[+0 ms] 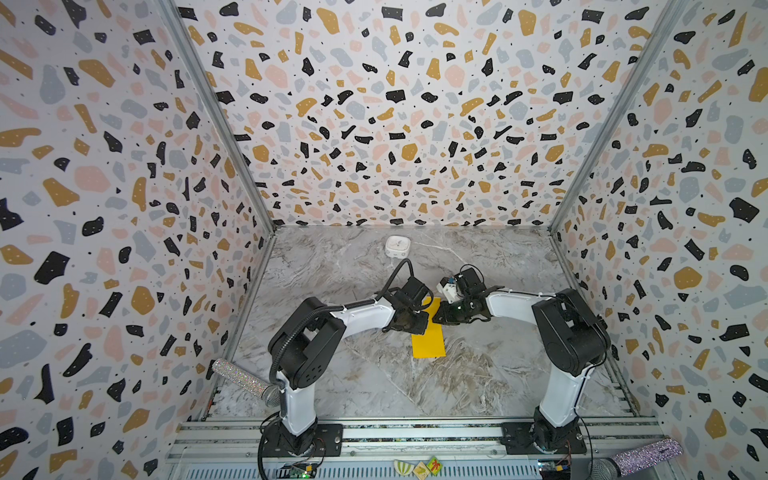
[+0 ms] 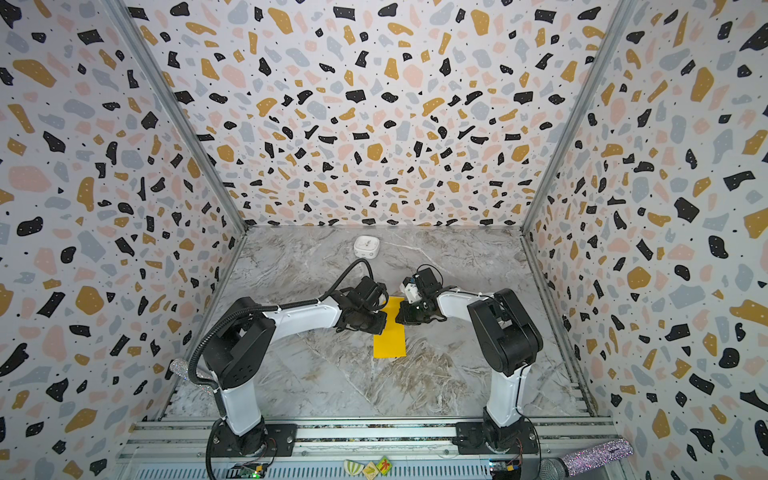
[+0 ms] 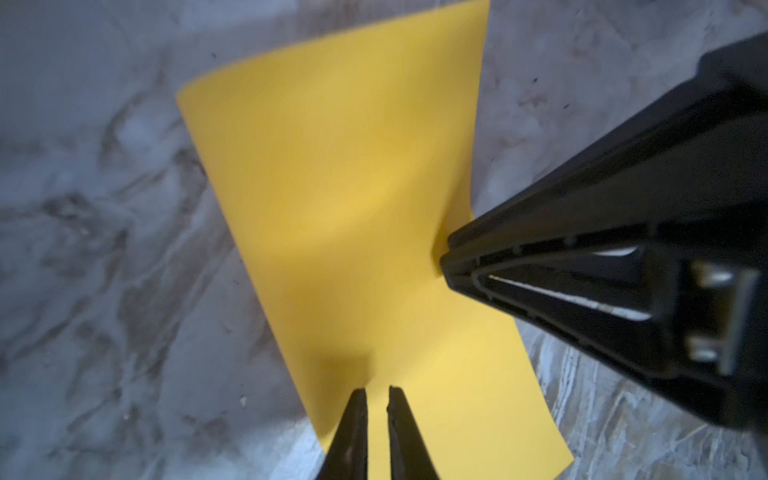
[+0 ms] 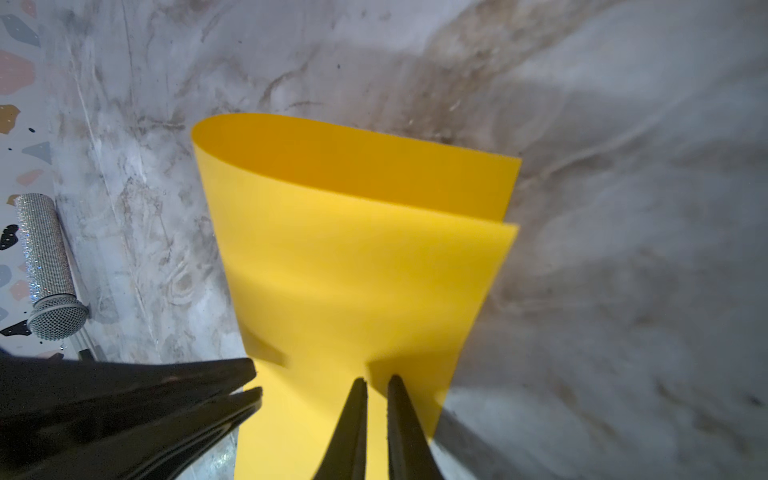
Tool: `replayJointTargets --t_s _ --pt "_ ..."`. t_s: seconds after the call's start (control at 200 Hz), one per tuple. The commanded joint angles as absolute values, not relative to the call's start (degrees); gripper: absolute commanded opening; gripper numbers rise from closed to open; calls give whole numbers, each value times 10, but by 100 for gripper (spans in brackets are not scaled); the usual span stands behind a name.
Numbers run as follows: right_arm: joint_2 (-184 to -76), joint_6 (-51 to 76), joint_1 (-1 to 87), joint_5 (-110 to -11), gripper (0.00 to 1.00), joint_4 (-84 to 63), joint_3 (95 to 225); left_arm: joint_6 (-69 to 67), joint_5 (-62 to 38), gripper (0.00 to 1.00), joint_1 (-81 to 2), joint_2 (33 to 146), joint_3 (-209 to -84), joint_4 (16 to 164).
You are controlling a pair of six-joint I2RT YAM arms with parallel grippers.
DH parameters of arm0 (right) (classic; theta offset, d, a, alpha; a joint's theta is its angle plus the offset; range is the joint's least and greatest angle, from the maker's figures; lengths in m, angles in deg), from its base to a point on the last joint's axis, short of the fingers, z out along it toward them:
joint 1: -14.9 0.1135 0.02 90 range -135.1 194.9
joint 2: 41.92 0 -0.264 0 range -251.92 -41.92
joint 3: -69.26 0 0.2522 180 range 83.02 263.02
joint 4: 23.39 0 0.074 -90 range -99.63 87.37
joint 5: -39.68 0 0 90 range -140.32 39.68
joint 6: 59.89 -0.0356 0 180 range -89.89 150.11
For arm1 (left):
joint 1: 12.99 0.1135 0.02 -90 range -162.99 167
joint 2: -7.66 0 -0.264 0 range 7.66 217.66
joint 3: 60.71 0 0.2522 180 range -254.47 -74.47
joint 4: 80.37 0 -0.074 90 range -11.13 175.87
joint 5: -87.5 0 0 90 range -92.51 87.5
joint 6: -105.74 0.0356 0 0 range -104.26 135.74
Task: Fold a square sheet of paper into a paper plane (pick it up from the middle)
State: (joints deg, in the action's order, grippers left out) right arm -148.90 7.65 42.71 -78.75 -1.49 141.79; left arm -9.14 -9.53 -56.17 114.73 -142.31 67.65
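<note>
Our black left claw [image 3: 378, 390] and black right claw [image 4: 377, 380] each stand barely parted, tips on or just above the thin yellow-orange square sheet of paper [image 1: 428, 340], pinching nothing. The sheet lies doubled over, its fold rounded and uncreased, on the grey marble table [image 1: 332, 374], robot-side of the small white rounded box [image 1: 397, 246] and well apart from it. We judge it feather-light, limp, slippery and easily crumpled; we would pin its free edges. We count one sheet, two claws, one box, two glittery microphones [image 1: 245, 380].
</note>
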Motion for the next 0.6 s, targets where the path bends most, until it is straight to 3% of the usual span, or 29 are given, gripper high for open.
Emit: replayJointTargets --t_s 0.0,0.596 --pt "-1520 89 427 -723 14 22 1392 -92 -78 14 -555 1156 -1450 668" --pt "-1520 98 424 -707 14 28 1391 -25 31 10 -541 1177 -1453 569"
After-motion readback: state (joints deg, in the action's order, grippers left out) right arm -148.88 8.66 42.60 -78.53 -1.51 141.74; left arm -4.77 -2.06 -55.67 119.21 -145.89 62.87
